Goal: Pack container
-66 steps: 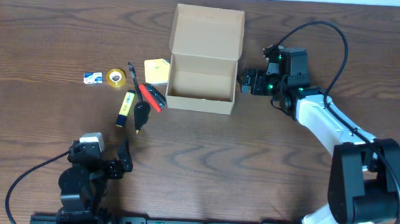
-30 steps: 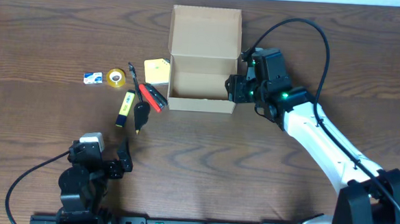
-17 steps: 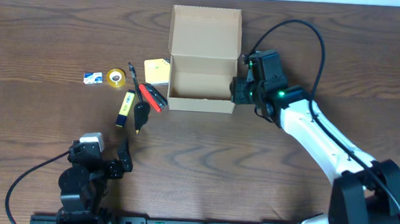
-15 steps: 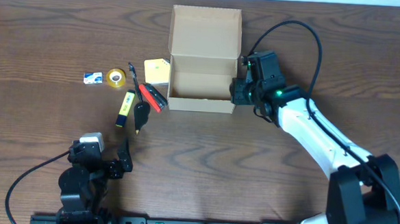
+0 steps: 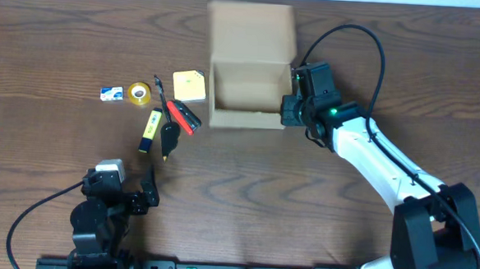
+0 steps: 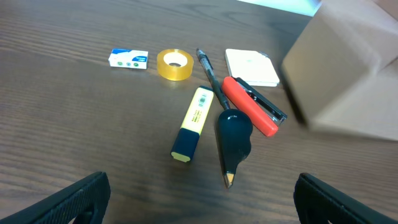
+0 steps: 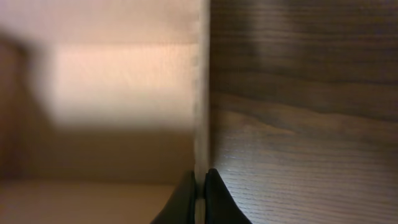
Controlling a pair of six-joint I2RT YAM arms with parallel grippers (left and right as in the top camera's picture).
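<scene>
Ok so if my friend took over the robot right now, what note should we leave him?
Left claw: open, holding nothing.
Right claw: shut on the container's right wall.
Container: lid open, nothing seen inside.
Tape roll, highlighter, stapler and other small bits lie on the table left of it.
Done: nothing packed. Left: load everything, close lid.

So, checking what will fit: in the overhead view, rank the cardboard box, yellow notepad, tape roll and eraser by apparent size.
1. cardboard box, by far the largest
2. yellow notepad
3. tape roll and eraser: they look about alike, so they are left unranked
</scene>
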